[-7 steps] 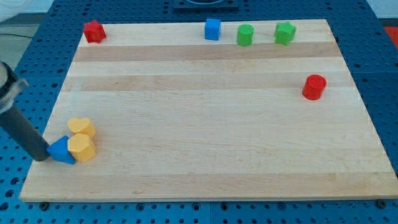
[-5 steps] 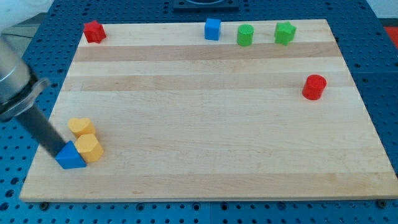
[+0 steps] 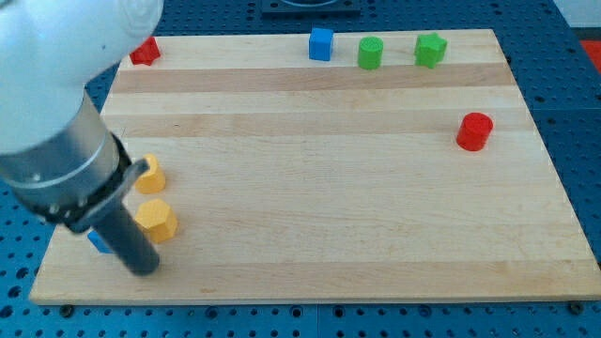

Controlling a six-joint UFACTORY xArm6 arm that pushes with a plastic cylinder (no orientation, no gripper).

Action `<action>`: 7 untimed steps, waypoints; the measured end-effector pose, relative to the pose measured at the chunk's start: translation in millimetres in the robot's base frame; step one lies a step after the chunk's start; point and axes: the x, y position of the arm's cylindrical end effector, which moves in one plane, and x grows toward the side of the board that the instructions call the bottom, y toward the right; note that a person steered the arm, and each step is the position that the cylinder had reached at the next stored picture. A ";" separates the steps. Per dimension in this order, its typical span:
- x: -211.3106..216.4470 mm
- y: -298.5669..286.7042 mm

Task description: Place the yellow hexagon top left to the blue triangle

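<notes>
Camera view: the yellow hexagon lies near the worktop's lower-left corner, touching the dark rod at its 8 o'clock side. My tip sits just at the hexagon's 7 o'clock. The blue triangle shows only as a sliver behind the rod, at the hexagon's 8 o'clock. A second yellow block is at its 12 o'clock, half hidden by the arm. There are no fingers on this rod. No writing is readable.
</notes>
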 end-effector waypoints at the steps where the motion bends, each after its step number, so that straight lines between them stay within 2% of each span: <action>1: -36.4 13.8; 3: -99.6 43.7; 4: -133.5 32.7; 7: -121.9 39.6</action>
